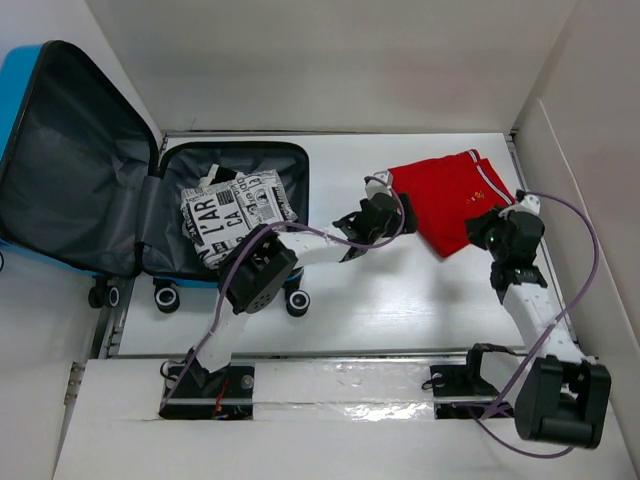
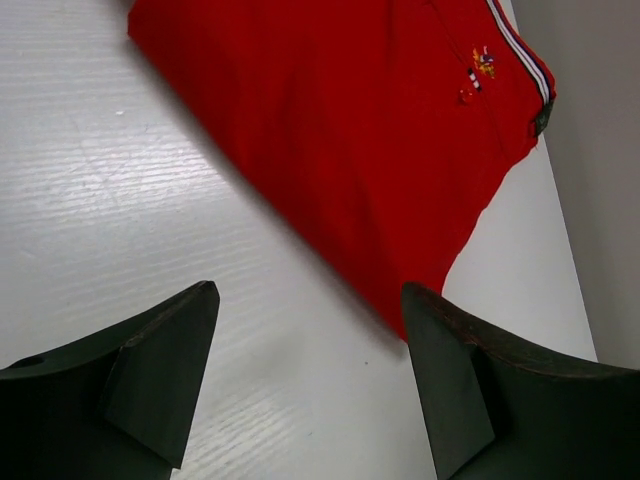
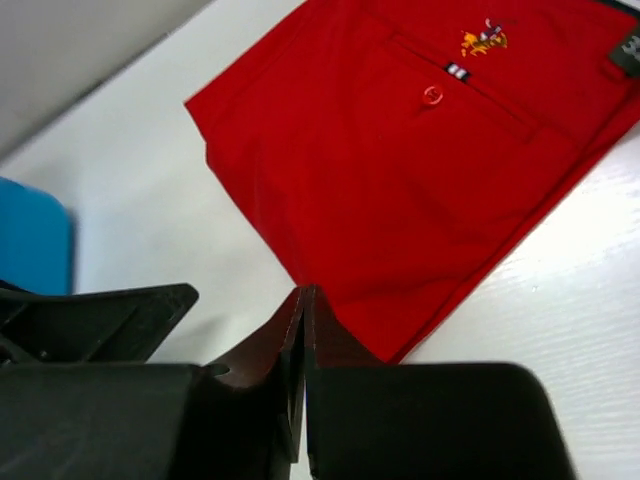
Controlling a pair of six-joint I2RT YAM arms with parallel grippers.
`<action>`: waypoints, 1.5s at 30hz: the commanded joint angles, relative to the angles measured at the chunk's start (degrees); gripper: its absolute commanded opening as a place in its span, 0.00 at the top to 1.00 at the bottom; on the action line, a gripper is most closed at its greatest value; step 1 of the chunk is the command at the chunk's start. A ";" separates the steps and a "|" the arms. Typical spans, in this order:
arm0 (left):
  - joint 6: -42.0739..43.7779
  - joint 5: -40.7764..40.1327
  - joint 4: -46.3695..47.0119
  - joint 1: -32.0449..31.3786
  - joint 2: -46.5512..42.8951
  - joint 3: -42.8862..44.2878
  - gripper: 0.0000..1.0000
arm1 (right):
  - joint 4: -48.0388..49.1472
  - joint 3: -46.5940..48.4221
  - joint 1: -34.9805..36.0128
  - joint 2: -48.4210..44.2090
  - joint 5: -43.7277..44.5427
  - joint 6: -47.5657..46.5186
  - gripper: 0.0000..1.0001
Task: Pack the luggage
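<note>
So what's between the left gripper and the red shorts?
Just bare table, shown in the left wrist view; the open left gripper hangs short of the red shorts.

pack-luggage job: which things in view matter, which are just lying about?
Job: luggage, open; black-and-white printed folded garment inside it; red shorts on the table.
Just there: table; white enclosure walls.

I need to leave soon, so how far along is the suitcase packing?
Done: a black-and-white printed garment lies in the open luggage. In hand: the left pincer, open, hovers at the red shorts on the table; the right pincer is shut beside them. Remaining: shorts in, luggage shut.
</note>
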 commanded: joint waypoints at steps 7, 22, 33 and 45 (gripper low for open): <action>-2.85 -0.86 6.76 1.25 -11.43 -12.03 0.28 | -6.77 27.82 6.89 34.14 6.83 -7.86 0.76; -1.00 -4.03 6.66 3.62 -22.77 -25.30 0.26 | 2.62 25.05 24.37 48.69 0.84 9.64 0.79; -1.44 -2.62 10.35 4.15 -27.97 -31.99 0.26 | -8.71 28.24 29.14 36.91 20.78 5.52 0.46; 1.11 -4.19 14.13 3.01 -42.37 -38.22 0.28 | -43.94 53.15 29.67 54.12 37.86 -15.49 0.34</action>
